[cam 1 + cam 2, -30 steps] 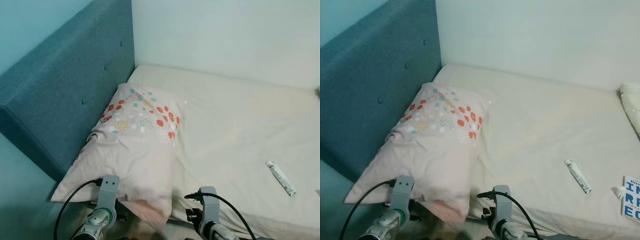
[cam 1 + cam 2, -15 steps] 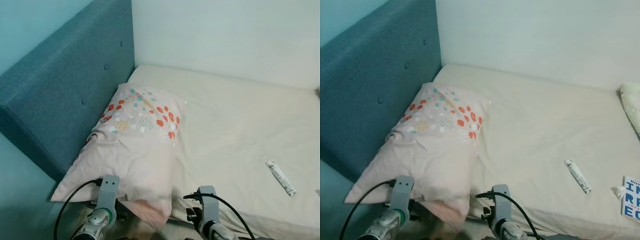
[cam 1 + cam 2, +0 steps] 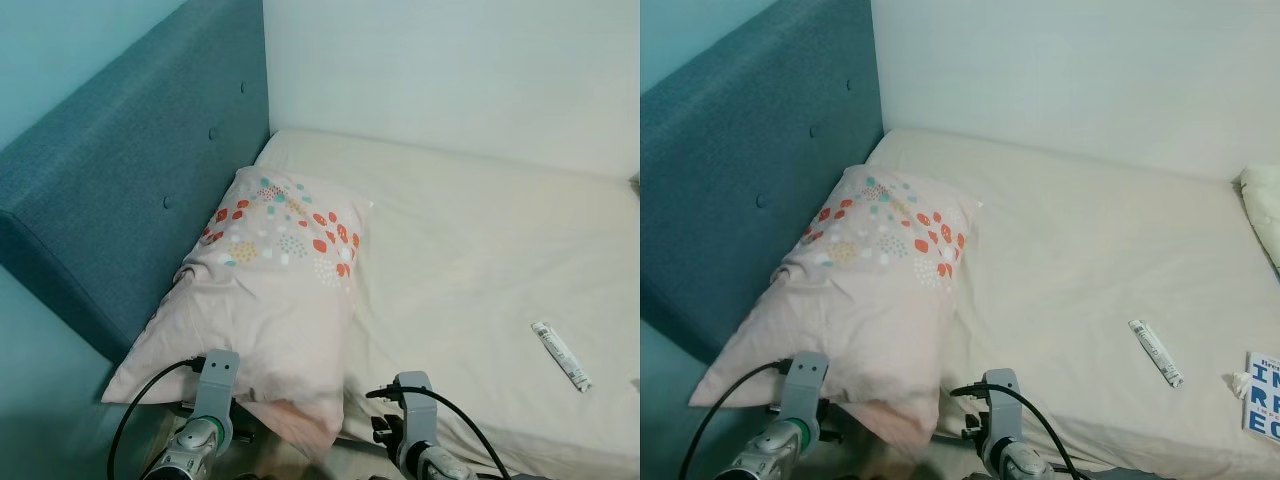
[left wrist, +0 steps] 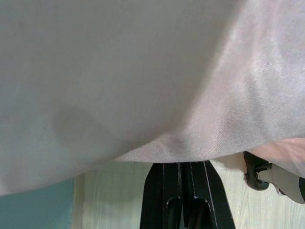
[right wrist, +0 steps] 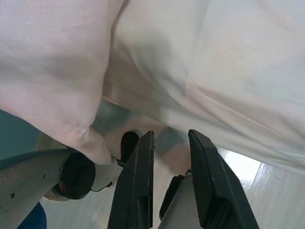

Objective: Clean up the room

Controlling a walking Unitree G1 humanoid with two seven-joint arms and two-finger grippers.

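Observation:
A pale pink pillow (image 3: 270, 290) with orange and teal dots lies along the left side of the bed (image 3: 470, 250), its near end hanging over the front edge. My left arm (image 3: 215, 375) reaches under that near end. In the left wrist view my left gripper (image 4: 183, 166) is shut, its tips buried in the pillow's hanging fabric (image 4: 143, 95). My right gripper (image 5: 170, 136) is open just below the mattress edge, beside the pillow's corner (image 5: 71, 95), with nothing between its fingers.
A blue padded headboard (image 3: 120, 190) runs along the left, a white wall behind. A small white tube (image 3: 560, 355) lies on the sheet at the right. A blue-lettered book (image 3: 1265, 395) and a white cushion (image 3: 1262, 210) are at the far right. Wooden floor (image 4: 109, 195) lies below.
My right wrist has shifted very slightly to the left. The pillow and left arm look the same.

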